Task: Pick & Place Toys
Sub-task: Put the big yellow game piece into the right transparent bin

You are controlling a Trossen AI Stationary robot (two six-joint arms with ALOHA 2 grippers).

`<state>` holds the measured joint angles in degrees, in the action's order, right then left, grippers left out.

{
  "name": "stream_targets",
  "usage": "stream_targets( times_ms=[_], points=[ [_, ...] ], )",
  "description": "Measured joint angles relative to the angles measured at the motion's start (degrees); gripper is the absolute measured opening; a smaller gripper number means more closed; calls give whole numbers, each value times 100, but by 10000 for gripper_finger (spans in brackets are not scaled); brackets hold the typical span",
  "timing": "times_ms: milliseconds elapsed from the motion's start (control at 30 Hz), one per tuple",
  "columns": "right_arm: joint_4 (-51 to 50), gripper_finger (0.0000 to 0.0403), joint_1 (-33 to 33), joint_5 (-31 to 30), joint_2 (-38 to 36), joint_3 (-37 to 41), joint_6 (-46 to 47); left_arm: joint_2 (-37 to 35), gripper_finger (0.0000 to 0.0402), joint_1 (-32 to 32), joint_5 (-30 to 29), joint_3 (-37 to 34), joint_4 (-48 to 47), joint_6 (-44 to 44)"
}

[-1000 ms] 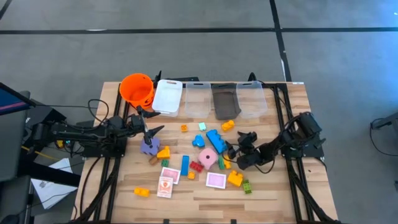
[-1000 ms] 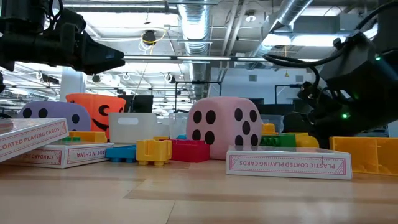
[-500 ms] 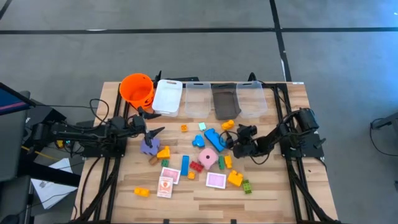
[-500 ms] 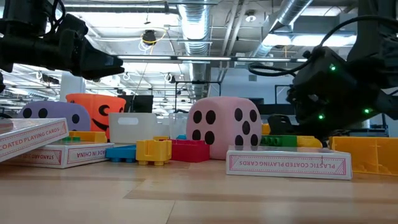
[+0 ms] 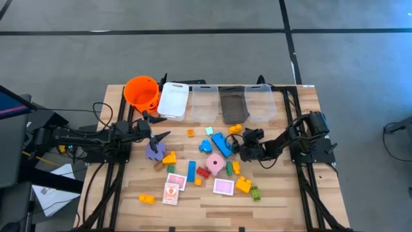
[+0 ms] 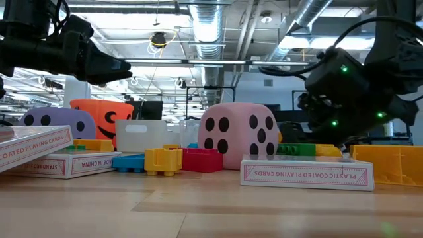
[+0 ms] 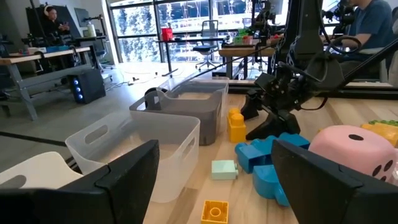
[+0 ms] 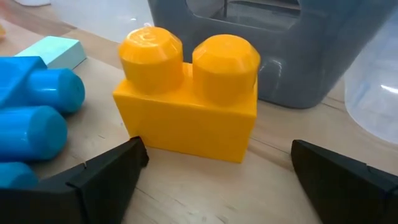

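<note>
Toys lie scattered mid-table: a pink die [image 5: 215, 164], a purple die [image 5: 153, 152], blue bricks [image 5: 222, 144], card boxes [image 5: 223, 187] and small bricks. A yellow two-stud brick [image 8: 186, 102] stands on the wood in front of the grey bin [image 8: 292, 43]. My right gripper [image 8: 217, 180] is low and open, its fingers spread to either side short of that brick and clear of it; in the high view it [image 5: 245, 143] is just right of the blue bricks. My left gripper [image 5: 158, 127] hangs open above the purple die, pointing level across the table.
Along the far edge stand an orange bucket [image 5: 141, 91], a white bin [image 5: 173, 100], a clear bin [image 5: 205, 103], the grey bin [image 5: 232, 104] and another clear bin [image 5: 261, 103]. People sit at desks beyond the table in the left wrist view.
My right gripper has swung toward the table's far edge, away from the bricks near the pink die and up to the yellow brick by the grey bin, staying open.
</note>
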<state>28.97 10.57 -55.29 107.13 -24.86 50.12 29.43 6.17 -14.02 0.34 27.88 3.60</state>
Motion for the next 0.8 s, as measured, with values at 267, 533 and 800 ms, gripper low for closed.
stream_targets(
  times_ms=[267,533,800],
  points=[
    [317,400,8,189,0,0,-60,0,301,1,4,1,0,0],
    [805,400,-76,491,7,-55,-276,-2,301,2,6,2,-1,-2],
    [593,400,-490,427,9,-319,-29,0,301,1,11,0,-1,-4]
  ],
)
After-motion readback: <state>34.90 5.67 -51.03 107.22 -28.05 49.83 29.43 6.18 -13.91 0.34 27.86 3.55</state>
